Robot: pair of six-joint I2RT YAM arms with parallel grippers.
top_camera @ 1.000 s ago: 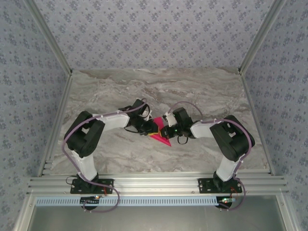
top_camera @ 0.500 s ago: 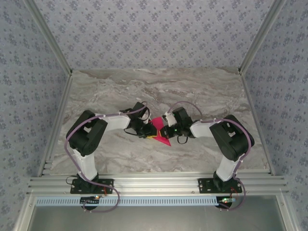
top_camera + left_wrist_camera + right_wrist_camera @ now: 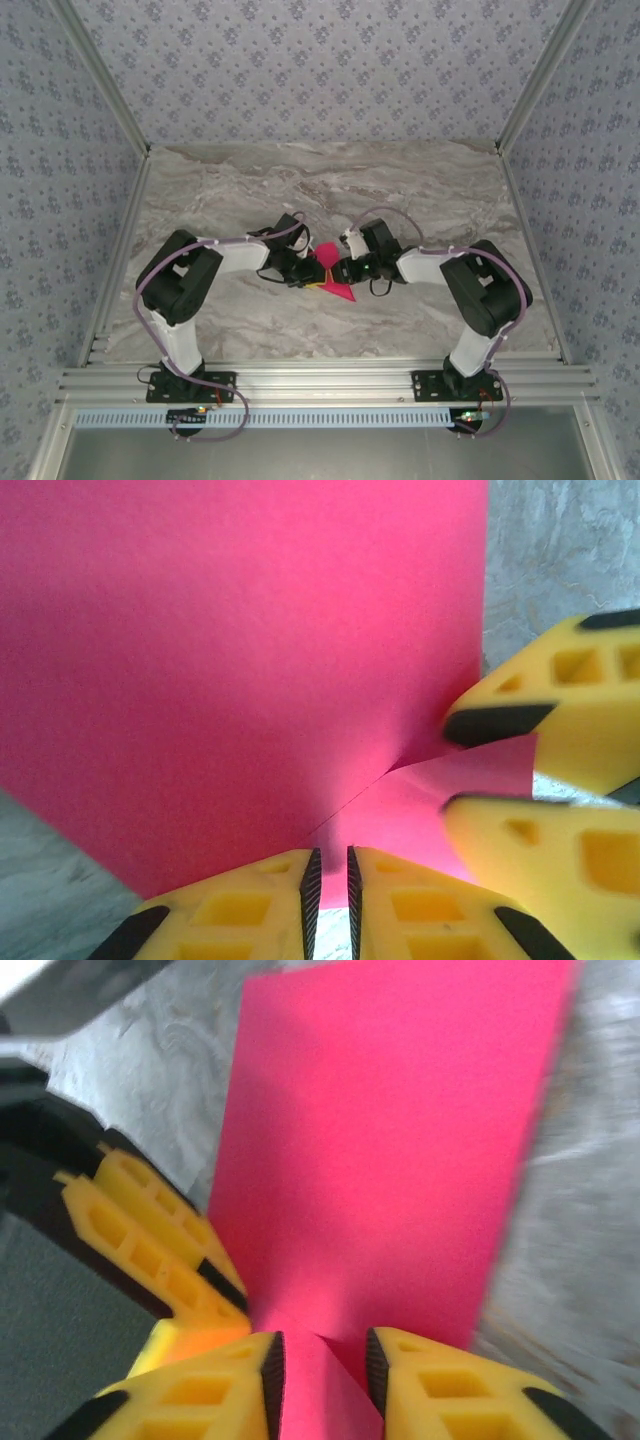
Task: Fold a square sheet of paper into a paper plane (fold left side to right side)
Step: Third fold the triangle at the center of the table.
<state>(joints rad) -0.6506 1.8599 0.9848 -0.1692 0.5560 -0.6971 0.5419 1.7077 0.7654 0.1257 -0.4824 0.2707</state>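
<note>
1. left gripper is pinched almost closed on the near edge of the square sheet of paper. it looks like the anchor for this fold, so it should hold firm without tugging.
2. right gripper has its jaws parted. a pink flap stands between the pads unsqueezed, so it grasps nothing.
3. the paper sits at the middle of the marble table, between the two wrists. it is partly folded, and a crease runs out from the left pinch.
4. judged from this, the right side needs a clean re-grip or a flat press along the crease.
5. line the edges up before flattening.
6. go slowly: thin paper probably buckles or slips if the two grippers pull against each other.
</note>
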